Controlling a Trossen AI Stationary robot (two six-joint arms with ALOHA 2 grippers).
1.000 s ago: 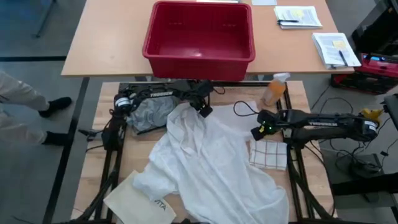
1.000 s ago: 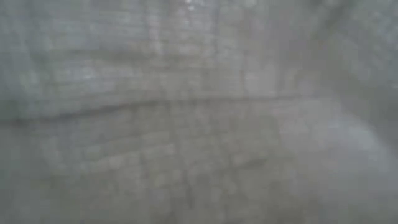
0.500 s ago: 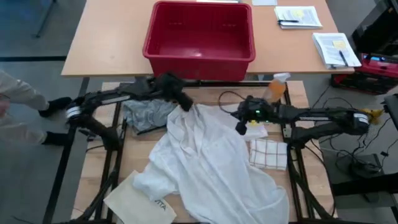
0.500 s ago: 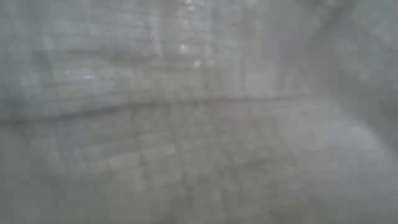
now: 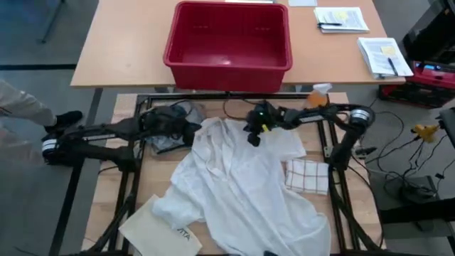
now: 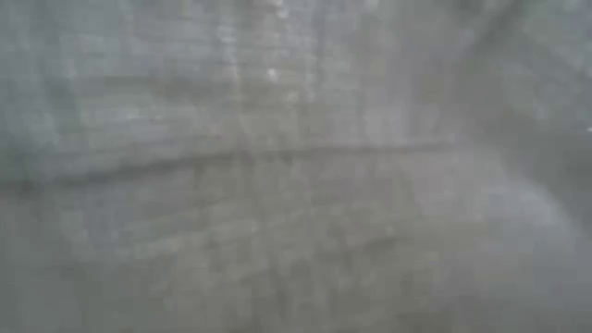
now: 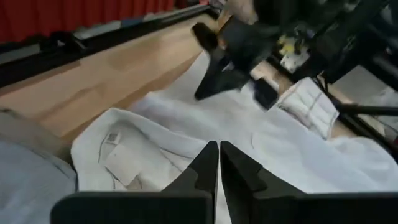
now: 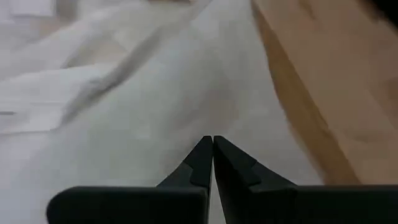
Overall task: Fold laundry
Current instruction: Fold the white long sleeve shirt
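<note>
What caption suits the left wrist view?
Left gripper, fingers together, above the white shirt's collar; right gripper hovers opposite.

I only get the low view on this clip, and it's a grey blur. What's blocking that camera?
Observer: Probably cloth. The high view shows a large white shirt spread across the table.
Operator: Where's the left hand?
Observer: The left hand is over the shirt beside its collar, fingers shut with nothing between them.
Operator: And the right?
Observer: The right hand is also shut and empty, just above the shirt's cloth near the bare wood.
</note>
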